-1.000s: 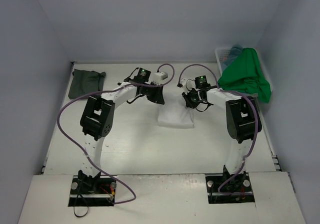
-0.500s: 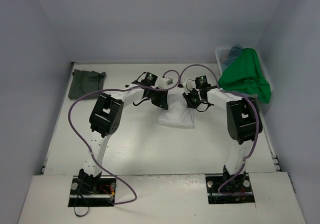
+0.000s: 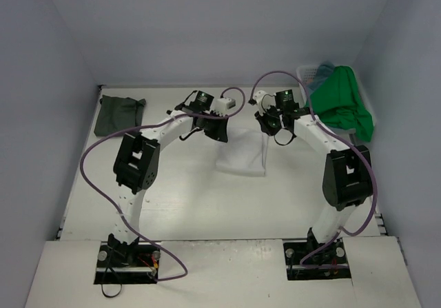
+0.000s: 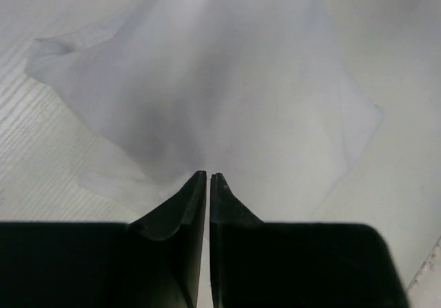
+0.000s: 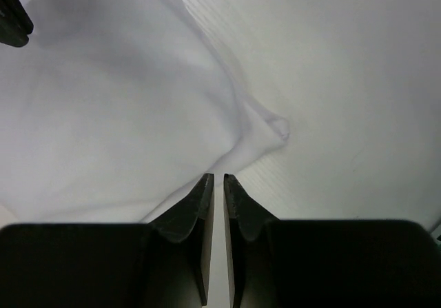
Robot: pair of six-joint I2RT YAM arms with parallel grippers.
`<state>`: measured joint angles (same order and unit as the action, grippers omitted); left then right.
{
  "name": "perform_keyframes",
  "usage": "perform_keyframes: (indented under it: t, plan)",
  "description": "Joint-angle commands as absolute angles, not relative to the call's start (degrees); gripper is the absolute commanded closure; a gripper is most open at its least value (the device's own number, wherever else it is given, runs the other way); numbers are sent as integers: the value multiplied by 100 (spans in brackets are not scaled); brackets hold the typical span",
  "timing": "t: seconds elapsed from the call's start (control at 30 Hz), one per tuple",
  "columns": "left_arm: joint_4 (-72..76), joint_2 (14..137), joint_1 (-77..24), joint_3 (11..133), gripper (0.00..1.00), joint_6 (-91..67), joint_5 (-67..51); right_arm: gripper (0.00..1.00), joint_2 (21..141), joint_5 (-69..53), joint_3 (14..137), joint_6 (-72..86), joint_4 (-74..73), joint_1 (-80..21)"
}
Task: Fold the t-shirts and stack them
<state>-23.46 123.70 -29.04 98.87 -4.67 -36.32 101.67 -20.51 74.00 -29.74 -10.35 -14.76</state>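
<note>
The white t-shirt (image 3: pixel 242 158) lies on the table below my two grippers. My left gripper (image 3: pixel 220 136) is shut above its left upper edge. In the left wrist view the closed gripper (image 4: pixel 208 176) is empty, above the white cloth (image 4: pixel 227 80). My right gripper (image 3: pixel 269 132) is shut above its right upper edge. In the right wrist view that gripper (image 5: pixel 218 177) is also empty, above the white cloth (image 5: pixel 117 108). A folded dark grey-green t-shirt (image 3: pixel 118 112) lies at the back left. A bright green t-shirt (image 3: pixel 341 105) drapes over the basket, with a teal-blue one (image 3: pixel 324 67) behind it.
The white lattice basket (image 3: pixel 305 75) stands at the back right against the wall. Grey walls close in the table on the left, back and right. Purple cables loop above both arms.
The right gripper has moved up and toward the back, leaving the white t-shirt on the table. The right arm has stretched out further.
</note>
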Motion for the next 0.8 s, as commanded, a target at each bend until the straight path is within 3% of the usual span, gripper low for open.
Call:
perform_keyframes:
  t: [0.0,0.1,0.2,0.27,0.33,0.5,0.63,0.67,0.77]
  plan:
    - [-2390,11523,-2769,10055,96,-325,-3577,92,9809,-2284,7690,-2822,-1222,-1555]
    - [-2391,11321,-2655,9924,86,-325,-3595,96,9844,-2652,7664,-2777,-1248,-1626]
    - [-2312,11171,-2505,9748,86,-360,-3638,98,10036,-3066,7664,-2742,-1248,-1687]
    - [-2242,11110,-2383,9537,89,-413,-3709,100,10291,-3392,7708,-2716,-1248,-1766]
    - [-2119,11101,-2303,9362,99,-492,-3770,100,10545,-3567,7822,-2690,-1248,-1845]
    - [-2057,11215,-2180,9281,100,-624,-4007,100,10959,-3682,8077,-2593,-1204,-2144]
    - [-1960,11390,-2171,9229,92,-826,-4245,100,11118,-3648,8095,-2549,-1160,-2346]
    - [-1908,11478,-2171,9194,84,-870,-4367,100,11127,-3587,8086,-2575,-1160,-2416]
    - [-1820,11662,-2171,9158,77,-1028,-4570,100,11127,-3507,8007,-2593,-1151,-2461]
